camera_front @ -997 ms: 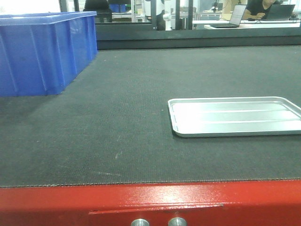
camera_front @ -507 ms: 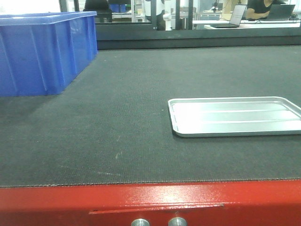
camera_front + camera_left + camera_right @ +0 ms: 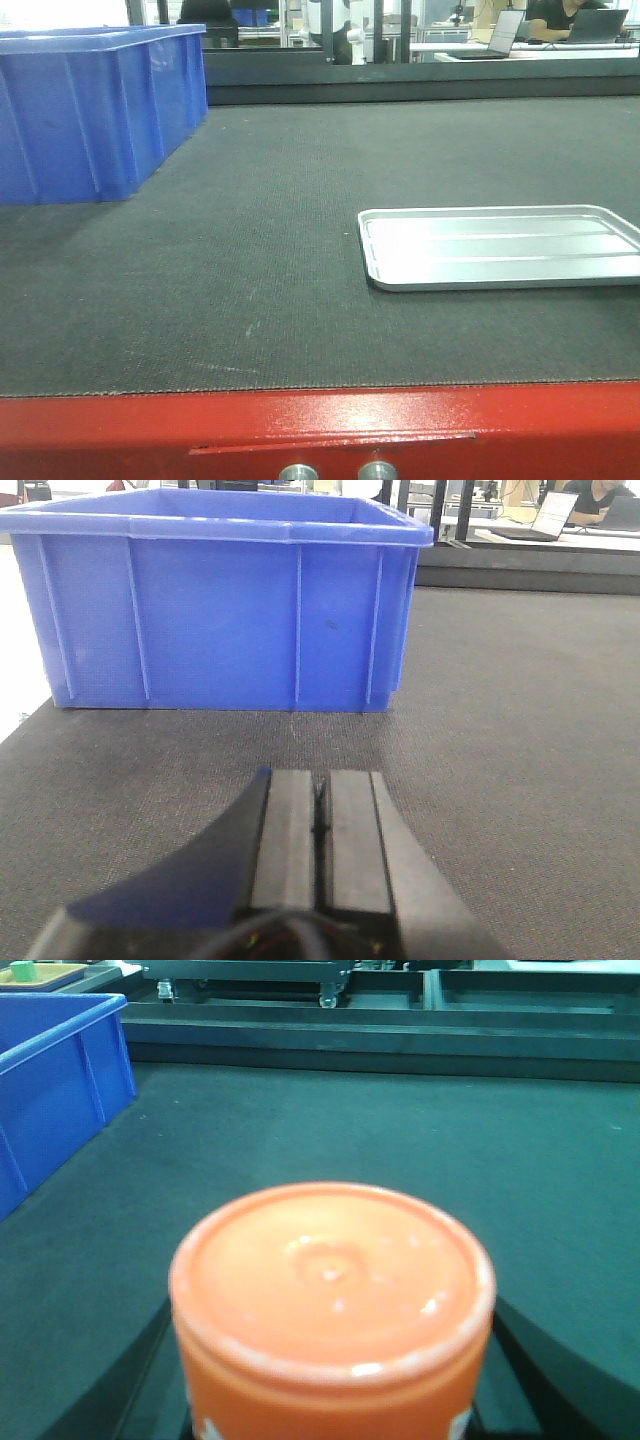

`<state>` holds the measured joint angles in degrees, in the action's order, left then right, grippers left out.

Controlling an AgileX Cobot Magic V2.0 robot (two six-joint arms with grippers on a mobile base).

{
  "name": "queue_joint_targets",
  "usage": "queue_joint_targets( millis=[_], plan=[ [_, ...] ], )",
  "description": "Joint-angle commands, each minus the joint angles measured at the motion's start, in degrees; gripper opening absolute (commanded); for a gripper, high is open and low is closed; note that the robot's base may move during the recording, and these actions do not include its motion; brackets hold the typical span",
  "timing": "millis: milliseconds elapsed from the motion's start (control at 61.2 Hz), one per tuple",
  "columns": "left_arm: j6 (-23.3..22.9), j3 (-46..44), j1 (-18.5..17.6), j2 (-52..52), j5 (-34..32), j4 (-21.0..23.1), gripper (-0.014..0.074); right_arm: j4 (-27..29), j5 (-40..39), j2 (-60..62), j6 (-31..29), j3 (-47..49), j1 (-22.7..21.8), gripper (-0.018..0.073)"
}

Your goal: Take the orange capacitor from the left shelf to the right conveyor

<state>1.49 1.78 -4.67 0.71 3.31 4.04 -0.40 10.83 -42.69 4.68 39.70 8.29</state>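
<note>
**Capacitor held, conveyor below**

Closest to me, the capacitor (image 3: 330, 1290) stands upright in my right gripper (image 3: 335, 1410). Its dark fingers flank the capacitor and, I judge, clamp it. My left gripper (image 3: 320, 780) is pressed together, empty, low over the conveyor (image 3: 400, 1140), which runs beneath and beyond both. Farther off sit the bin (image 3: 220, 610) on the left and the tray (image 3: 500, 245) on the right. The pick looks done and placing is in hand. Next I need to move over the tray, keep the capacitor upright, then let go.
</note>
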Motion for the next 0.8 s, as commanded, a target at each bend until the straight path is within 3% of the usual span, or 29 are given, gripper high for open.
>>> queue_joint_targets(
  millis=[0,245,507,785],
  plan=[
    [-0.09,-0.25,0.06,0.65,-5.01,0.2,-0.0127,0.4,-13.59,-6.63,-0.16,2.15,1.48,0.0113],
    [-0.09,-0.25,0.06,0.65,-5.01,0.2,-0.0127,0.01,-31.22,-23.4,-0.16,-0.34,7.33,0.0113],
    [-0.09,-0.25,0.06,0.65,-5.01,0.2,-0.0127,-2.44,-54.8,-37.19,-0.16,-7.96,7.33,0.0113],
    [-0.09,-0.25,0.06,0.65,-5.01,0.2,-0.0127,-5.08,-69.64,-49.58,-0.16,-9.72,6.49,0.0113]
  ],
)
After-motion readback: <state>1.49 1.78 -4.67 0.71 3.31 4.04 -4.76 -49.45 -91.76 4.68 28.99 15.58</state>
